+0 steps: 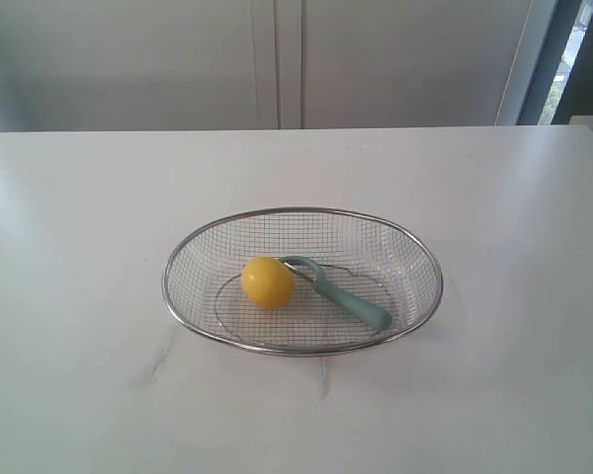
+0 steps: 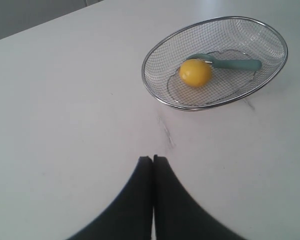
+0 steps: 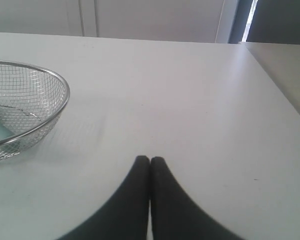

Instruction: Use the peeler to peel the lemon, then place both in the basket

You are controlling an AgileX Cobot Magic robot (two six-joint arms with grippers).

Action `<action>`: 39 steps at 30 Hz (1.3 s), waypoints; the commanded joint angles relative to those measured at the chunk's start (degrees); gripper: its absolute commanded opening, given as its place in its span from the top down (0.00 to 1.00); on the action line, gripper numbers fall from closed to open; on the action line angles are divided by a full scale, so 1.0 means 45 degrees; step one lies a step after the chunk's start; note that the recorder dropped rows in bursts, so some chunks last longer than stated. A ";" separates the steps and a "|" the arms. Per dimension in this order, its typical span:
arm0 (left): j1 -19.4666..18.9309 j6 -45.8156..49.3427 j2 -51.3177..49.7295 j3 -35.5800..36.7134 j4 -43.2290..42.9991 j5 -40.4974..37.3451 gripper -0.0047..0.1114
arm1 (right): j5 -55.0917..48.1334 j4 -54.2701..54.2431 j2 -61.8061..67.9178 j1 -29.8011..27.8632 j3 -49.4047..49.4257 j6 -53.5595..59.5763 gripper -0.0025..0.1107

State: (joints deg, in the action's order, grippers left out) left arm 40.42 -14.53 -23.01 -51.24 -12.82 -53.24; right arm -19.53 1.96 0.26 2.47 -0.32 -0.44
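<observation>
Lemon (image 1: 268,282) lying on basket (image 1: 301,210) floor, seemingly touching peeler (image 1: 351,301) head, handle pointing toward rim. Hovering over table (image 1: 79,247), apart from basket: left gripper (image 2: 153,159) and right gripper (image 3: 150,160), both pinched tight, gripping nothing. Probably parking clear because both items sitting inside.

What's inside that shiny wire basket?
Inside the basket lie the lemon and the peeler, close together. The lemon hides part of the peeler's head, so its blade cannot be made out. Under the mesh, only white table shows.
</observation>
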 commanded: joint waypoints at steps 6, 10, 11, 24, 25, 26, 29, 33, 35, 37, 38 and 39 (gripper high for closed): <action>0.0065 -0.0116 0.0077 0.0088 0.0038 -0.0002 0.96 | 0.0068 -0.0006 -0.0058 -0.0050 0.0072 0.0014 0.98; 0.0065 -0.0116 0.0077 0.0088 0.0038 -0.0002 0.96 | 0.0068 -0.0006 -0.0058 -0.0050 0.0072 0.0014 0.98; 0.0065 -0.0116 0.0077 0.0088 0.0038 -0.0002 0.96 | 0.0068 -0.0006 -0.0058 -0.0050 0.0072 0.0014 0.98; 0.0065 -0.0116 0.0077 0.0088 0.0038 -0.0002 0.96 | 0.0068 -0.0006 -0.0058 -0.0050 0.0072 0.0014 0.98; 0.0065 -0.0116 0.0077 0.0088 0.0038 -0.0002 0.96 | 0.0068 -0.0006 -0.0058 -0.0050 0.0072 0.0014 0.98; 0.0065 -0.0116 0.0077 0.0088 0.0038 -0.0002 0.96 | 0.0068 -0.0006 -0.0058 -0.0050 0.0072 0.0014 0.98; 0.0065 -0.0116 0.0077 0.0088 0.0038 -0.0002 0.96 | 0.0068 -0.0006 -0.0058 -0.0050 0.0072 0.0014 0.98; 0.0065 -0.0116 0.0077 0.0088 0.0038 -0.0002 0.96 | 0.0068 -0.0006 -0.0058 -0.0050 0.0072 0.0014 0.98; 0.0065 -0.0004 0.0077 0.0115 -0.0082 -0.0001 0.96 | 0.0068 -0.0006 -0.0058 -0.0050 0.0072 0.0014 0.98; -0.0072 0.0026 0.0077 0.0141 -0.0384 0.0252 0.96 | 0.0068 -0.0006 -0.0058 -0.0050 0.0072 0.0014 0.98; -0.0343 0.0199 0.0137 0.0217 -0.0389 0.0578 0.96 | 0.0068 -0.0006 -0.0058 -0.0050 0.0072 0.0014 0.98; -0.0732 0.0367 0.0167 0.0338 -0.0362 0.1060 0.96 | 0.0068 -0.0006 -0.0058 -0.0050 0.0072 0.0014 0.98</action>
State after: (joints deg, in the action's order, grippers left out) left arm 39.87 -14.23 -22.89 -51.01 -13.62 -51.93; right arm -19.53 1.96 0.26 2.45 -0.32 -0.44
